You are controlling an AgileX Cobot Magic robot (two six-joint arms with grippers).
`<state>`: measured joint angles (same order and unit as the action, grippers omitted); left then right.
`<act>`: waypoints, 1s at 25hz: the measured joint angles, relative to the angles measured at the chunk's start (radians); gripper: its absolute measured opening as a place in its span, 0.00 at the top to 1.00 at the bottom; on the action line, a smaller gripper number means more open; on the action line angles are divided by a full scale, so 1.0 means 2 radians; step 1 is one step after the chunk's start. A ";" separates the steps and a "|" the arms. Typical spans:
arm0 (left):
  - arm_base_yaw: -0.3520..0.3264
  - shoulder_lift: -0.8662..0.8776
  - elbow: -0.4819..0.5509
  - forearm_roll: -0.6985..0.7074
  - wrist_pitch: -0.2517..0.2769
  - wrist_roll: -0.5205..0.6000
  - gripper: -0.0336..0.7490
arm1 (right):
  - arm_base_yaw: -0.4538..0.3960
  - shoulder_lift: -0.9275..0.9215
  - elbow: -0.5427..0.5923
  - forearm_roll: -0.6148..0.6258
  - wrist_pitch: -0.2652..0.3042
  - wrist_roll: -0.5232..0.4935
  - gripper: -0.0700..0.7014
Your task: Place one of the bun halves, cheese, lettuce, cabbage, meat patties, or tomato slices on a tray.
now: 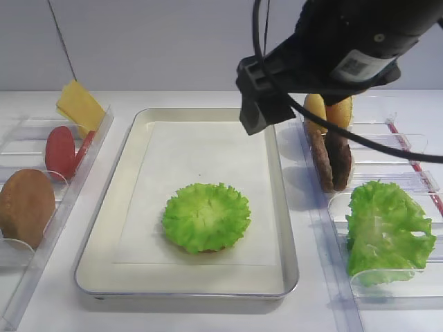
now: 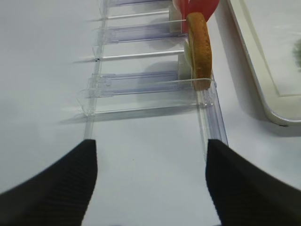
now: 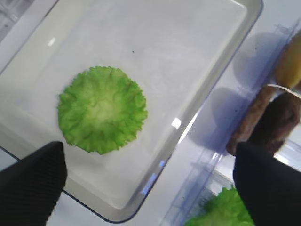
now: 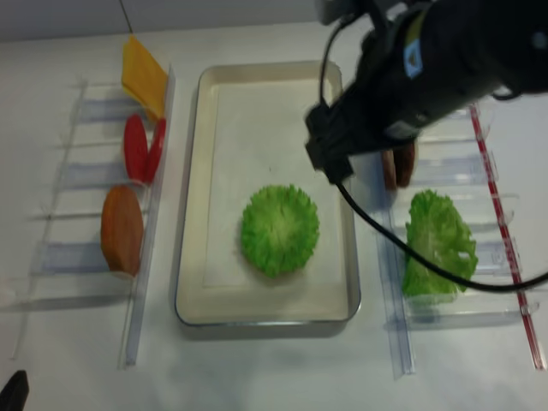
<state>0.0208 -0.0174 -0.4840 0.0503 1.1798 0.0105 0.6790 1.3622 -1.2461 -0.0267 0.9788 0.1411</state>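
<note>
On the far left, a clear holder (image 1: pixel 41 228) carries a brown bun half (image 1: pixel 25 206) standing on edge, then 2 red tomato slices (image 1: pixel 62 151) leaning together, and yellow cheese (image 1: pixel 79 107) at the far end. The left wrist view looks along that holder from the near end; the left gripper (image 2: pixel 150 181) has its 2 dark fingers (image 2: pixel 56 188) spread wide over bare table, with nothing between them. In the middle lies the tray (image 1: pixel 104 207) with its white liner, and the frilly round lettuce (image 1: pixel 206 216) lies on a bun half on the liner in the tray's near half, apart from every rim. The right gripper (image 3: pixel 150 183) hangs above the tray's right edge, its jaws spread wide and empty, the lettuce below and to their left in the wrist view. Right of the tray, another holder (image 1: pixel 387 277) has 2 bun halves (image 1: pixel 329 111) at the far end, 2 dark patties (image 1: pixel 331 162) on edge next to them, and a large crinkly leaf (image 1: pixel 384 232) nearest.
</note>
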 joint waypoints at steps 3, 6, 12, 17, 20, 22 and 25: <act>0.000 0.000 0.000 0.000 0.000 0.000 0.33 | 0.000 -0.012 0.000 -0.015 0.016 0.005 0.02; 0.000 0.000 0.000 0.000 0.000 0.000 0.33 | 0.000 -0.033 0.000 -0.034 0.019 0.007 0.02; 0.000 0.000 0.000 0.000 0.000 0.000 0.33 | -0.017 -0.059 0.000 -0.079 0.039 0.020 0.02; 0.000 0.000 0.000 0.000 0.000 0.000 0.33 | -0.114 -0.101 0.000 -0.045 0.033 -0.008 0.02; 0.000 0.000 0.000 0.000 0.000 0.000 0.33 | -0.207 -0.144 0.000 0.013 0.038 -0.054 0.02; 0.000 0.000 0.000 0.000 0.000 0.000 0.33 | -0.253 -0.171 0.000 0.044 0.050 -0.082 0.02; 0.000 0.000 0.000 0.000 0.000 0.000 0.33 | -0.305 -0.220 0.007 0.065 0.067 -0.106 0.02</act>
<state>0.0208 -0.0174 -0.4840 0.0503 1.1798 0.0105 0.0687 0.9221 -1.2329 0.1034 1.1125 -0.0700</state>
